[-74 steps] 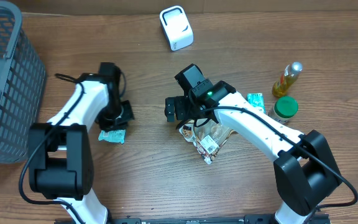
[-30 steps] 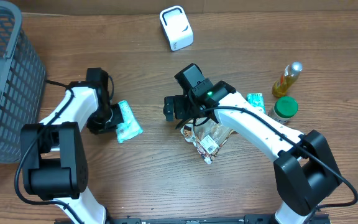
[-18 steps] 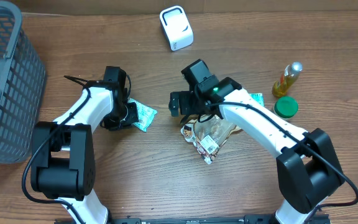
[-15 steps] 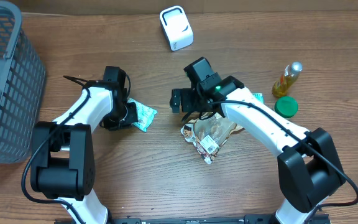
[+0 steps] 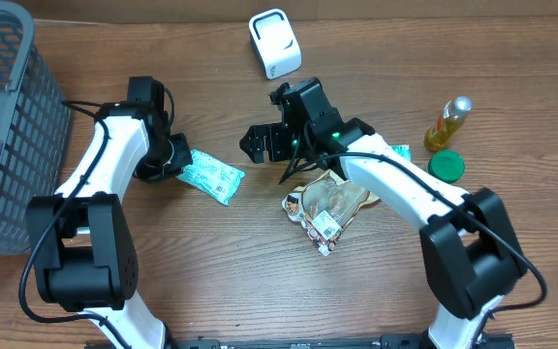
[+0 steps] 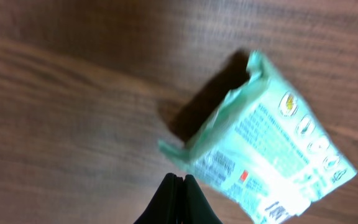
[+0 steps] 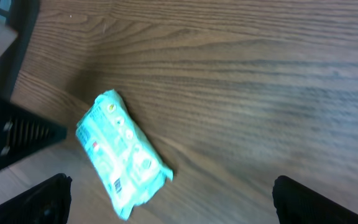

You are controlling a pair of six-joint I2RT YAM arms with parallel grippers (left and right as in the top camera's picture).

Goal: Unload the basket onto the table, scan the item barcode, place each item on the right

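The item is a mint-green packet point(image 5: 211, 176) lying on the wooden table left of centre. It also shows in the left wrist view point(image 6: 266, 155) and in the right wrist view point(image 7: 122, 149), where a small barcode point(image 7: 117, 185) is printed near its lower end. My left gripper point(image 5: 184, 159) is shut at the packet's left end, its fingertips point(image 6: 180, 180) pressed together with nothing between them. My right gripper point(image 5: 260, 145) hangs open to the packet's right, and in its own view point(image 7: 182, 205) the packet lies ahead of its left finger. A white scanner point(image 5: 274, 44) stands at the back.
A grey mesh basket point(image 5: 8, 126) fills the left edge. A brown snack bag point(image 5: 325, 208) lies under the right arm. An oil bottle point(image 5: 450, 121), a green-lidded jar point(image 5: 445, 167) and another green packet point(image 5: 398, 153) sit at the right.
The packet has ended up further right and back, lying flat. My left gripper has drawn back to the left, still shut. My right gripper has shifted left and toward the back, still open.
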